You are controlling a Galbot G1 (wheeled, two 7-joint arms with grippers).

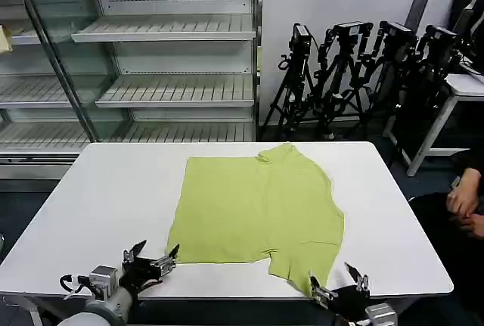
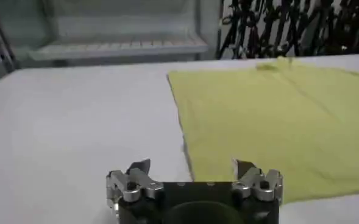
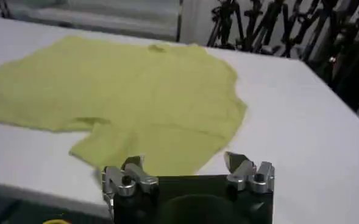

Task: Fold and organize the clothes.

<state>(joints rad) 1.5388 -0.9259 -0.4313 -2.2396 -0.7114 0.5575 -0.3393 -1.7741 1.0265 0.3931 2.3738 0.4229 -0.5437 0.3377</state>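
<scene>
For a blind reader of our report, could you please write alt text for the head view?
A lime-green shirt lies on a white table, spread out flat. The left tool and right tool wait open at the near edge, holding nothing. Shelves and tripods stand behind.

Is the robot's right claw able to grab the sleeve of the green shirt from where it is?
Probably yes. The right gripper is open at the table's near edge, right beside the shirt's nearest sleeve. Nothing lies between them, so a short reach forward should do it.
</scene>
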